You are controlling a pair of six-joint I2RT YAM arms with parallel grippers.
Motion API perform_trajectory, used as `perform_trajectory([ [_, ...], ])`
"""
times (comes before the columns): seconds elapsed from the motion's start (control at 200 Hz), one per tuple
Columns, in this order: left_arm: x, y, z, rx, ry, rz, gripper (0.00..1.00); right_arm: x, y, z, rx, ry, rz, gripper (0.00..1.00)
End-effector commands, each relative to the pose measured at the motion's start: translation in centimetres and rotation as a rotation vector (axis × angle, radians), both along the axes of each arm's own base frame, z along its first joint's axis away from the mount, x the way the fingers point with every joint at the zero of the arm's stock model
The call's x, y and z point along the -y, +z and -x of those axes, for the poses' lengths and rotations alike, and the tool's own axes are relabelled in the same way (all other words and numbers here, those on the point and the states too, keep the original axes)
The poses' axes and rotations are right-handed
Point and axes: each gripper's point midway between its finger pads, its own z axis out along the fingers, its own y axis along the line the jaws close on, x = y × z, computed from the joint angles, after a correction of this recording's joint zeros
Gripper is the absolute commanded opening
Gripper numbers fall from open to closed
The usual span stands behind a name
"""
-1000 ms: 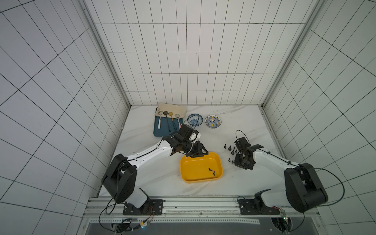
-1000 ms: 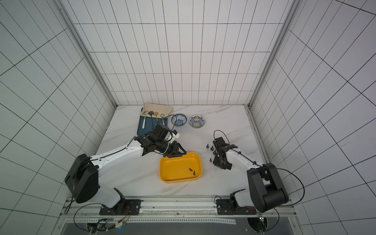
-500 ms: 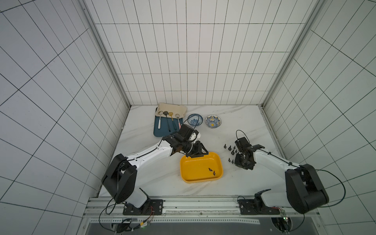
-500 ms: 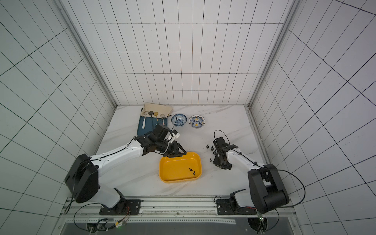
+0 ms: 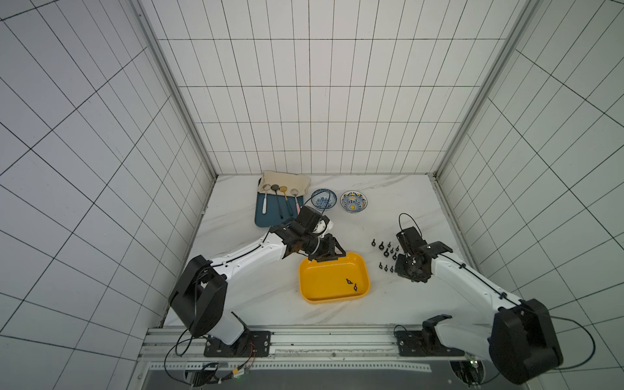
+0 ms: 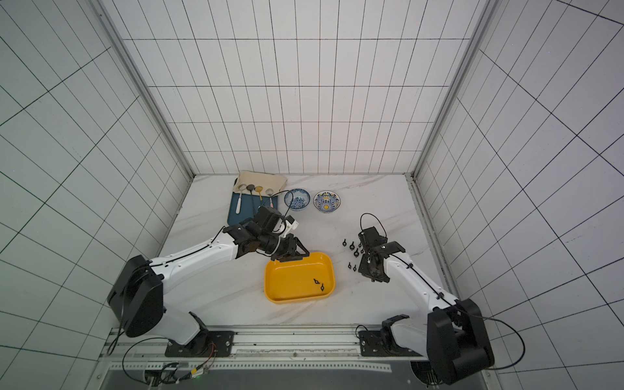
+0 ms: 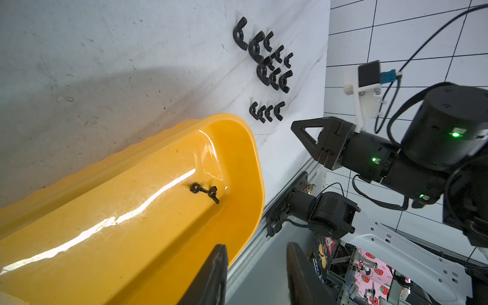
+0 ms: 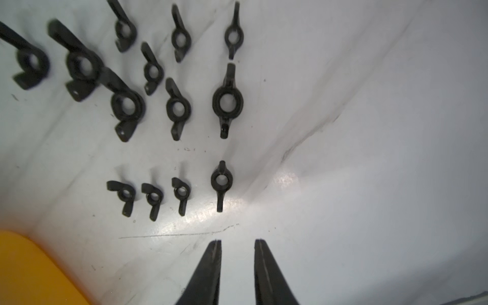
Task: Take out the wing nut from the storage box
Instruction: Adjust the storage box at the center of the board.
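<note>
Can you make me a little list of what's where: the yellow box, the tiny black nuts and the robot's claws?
box: yellow storage box on the white table
inside it: two wing nuts, close together
beside it: many wing nuts in rows, right arm's side
left claw: open, at the box's far rim
right claw: open, empty, near the rows

On the marbled tabletop are laid a yellow storage box, a dark-blue tray, two patterned bowls and black wing nuts.
</note>
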Motion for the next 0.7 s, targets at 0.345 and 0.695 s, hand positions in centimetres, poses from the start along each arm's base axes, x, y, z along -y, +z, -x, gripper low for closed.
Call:
perform_trajectory([
  [0.345, -4.5, 1.6, -2.5, 0.051, 0.104, -0.010, 0.40, 0.6, 6.1, -3.3, 0.150, 0.022, 0.058, 0.26],
  [0.695, -8.3, 1.6, -3.4, 0.042, 0.195, -0.009, 0.40, 0.0, 6.2, -3.6, 0.144, 0.050, 0.034, 0.26],
])
